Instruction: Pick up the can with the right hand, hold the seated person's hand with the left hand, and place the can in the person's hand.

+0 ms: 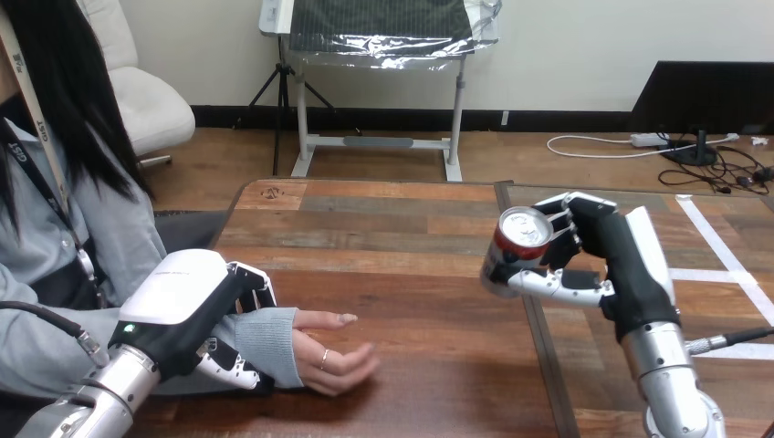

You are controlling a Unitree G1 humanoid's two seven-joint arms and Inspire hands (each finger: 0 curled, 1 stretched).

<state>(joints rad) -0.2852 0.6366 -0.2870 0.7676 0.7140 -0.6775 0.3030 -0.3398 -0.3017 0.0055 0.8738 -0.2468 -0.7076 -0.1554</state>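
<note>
**Can in right hand, left hand on the person's wrist**

- Worktop [411, 228]: wooden planks, dark and light boards. White tape strips [721, 246] cross its right part.
- Right hand [613, 257]: at the view's right, arm rising from the bottom edge. It is clenched round the can [514, 254]; fingers wrap the far side and the thumb [559, 286] runs along the near underside.
- Can: red and dark body with a silver top. It is tilted, top turned up and towards the camera, base pointing down and left. It looks lifted off the worktop, over the seam between the 2 table sections.
- Left hand [183, 306]: at lower left, white back shell uppermost. Fingers [256, 285] show above the person's grey sleeve [269, 342] and the thumb shows below it, so it is grasping the person's wrist.
- The person's hand [330, 354]: sticks out to the right of the left hand and rests on the worktop. The palm faces away from the camera, the fingers are loosely curled, and it holds nothing.
- Spacing: the can and the person's hand are well apart, with bare wood between them. The can sits higher in the view and to the right of that hand.
- The person sits at the worktop's left side.
</note>
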